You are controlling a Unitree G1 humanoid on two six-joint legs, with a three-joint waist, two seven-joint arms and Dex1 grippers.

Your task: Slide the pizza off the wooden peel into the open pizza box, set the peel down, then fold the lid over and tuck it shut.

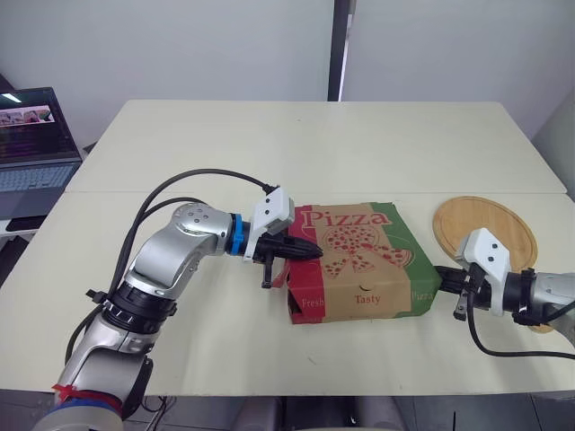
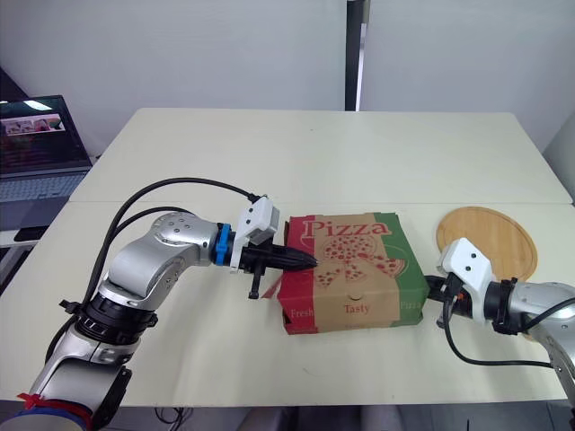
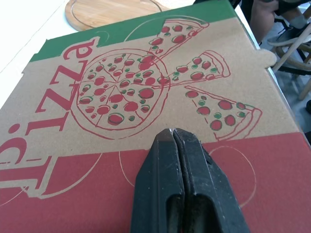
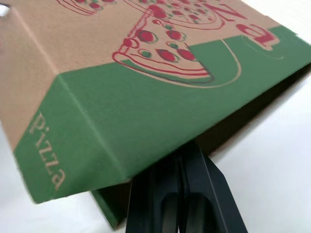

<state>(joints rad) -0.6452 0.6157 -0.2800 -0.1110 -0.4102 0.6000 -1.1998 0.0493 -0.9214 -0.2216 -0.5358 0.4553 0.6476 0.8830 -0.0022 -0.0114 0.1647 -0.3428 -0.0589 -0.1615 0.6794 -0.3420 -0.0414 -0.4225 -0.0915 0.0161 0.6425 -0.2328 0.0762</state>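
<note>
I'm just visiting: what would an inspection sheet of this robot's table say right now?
Surface: cream table, two tops pushed together.
Job's things: pizza box, lid folded down, green side flap untucked; wooden peel lying at its right.
Clutter: nothing seen.
Grippers: left gripper shut, tip on the lid; right gripper shut, under that flap.
Cables: black cables loop from both wrists.
Surroundings: open laptop on a side desk, white wall.

Left gripper (image 1: 313,250) is pointing sideways toward the robot's right, fingers (image 3: 160,194) pinching tight together. Right gripper (image 1: 442,277) is pointing back at it from the opposite side, lower down, fingers (image 4: 204,194) pressing together too.
</note>
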